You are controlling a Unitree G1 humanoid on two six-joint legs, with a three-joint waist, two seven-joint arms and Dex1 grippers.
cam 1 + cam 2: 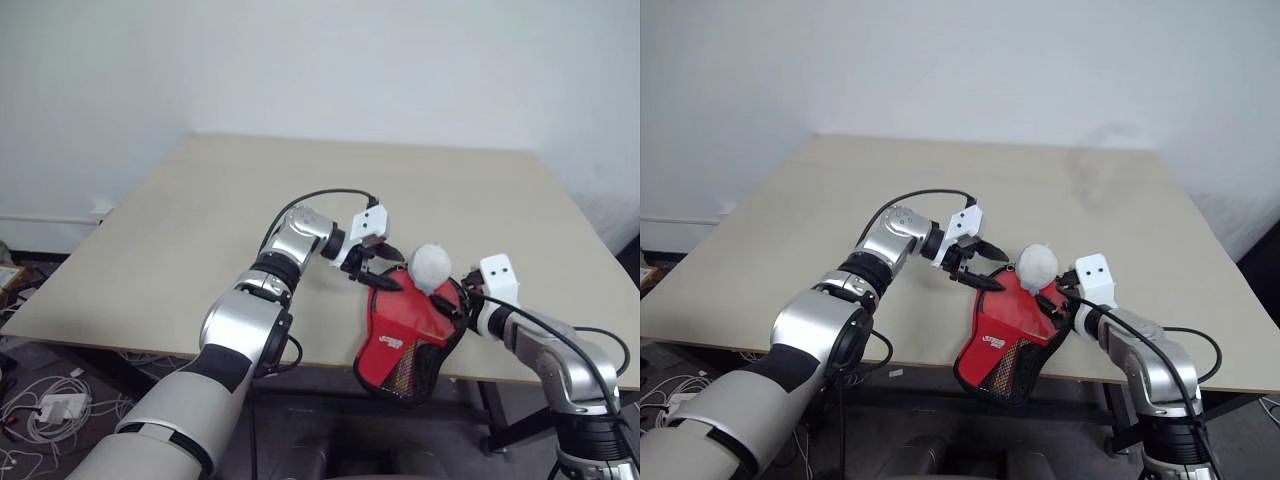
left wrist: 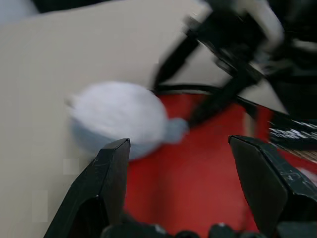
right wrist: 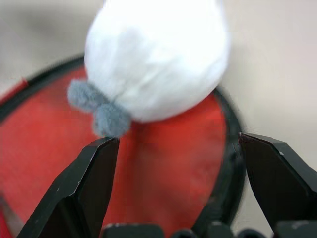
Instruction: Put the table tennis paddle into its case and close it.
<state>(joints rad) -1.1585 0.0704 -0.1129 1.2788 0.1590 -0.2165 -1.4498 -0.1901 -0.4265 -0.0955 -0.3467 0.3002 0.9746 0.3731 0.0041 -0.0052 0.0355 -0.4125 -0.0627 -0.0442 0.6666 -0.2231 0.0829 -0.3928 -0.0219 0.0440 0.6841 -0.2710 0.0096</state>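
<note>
Pompom (image 1: 431,266) atop case (image 1: 405,345), between claws.

We reach our left arm in from the left with its gripper (image 1: 377,272) pointing right and slightly down, fingers (image 2: 106,183) spread apart and empty, while our right gripper (image 1: 462,303) points left, its fingers (image 3: 86,188) likewise wide apart.

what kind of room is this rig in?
Probably a lab or test room, not a home: one bare tan table against a plain white wall, with loose cables and a power adapter on the floor beside it. On the table, only the red case.
</note>
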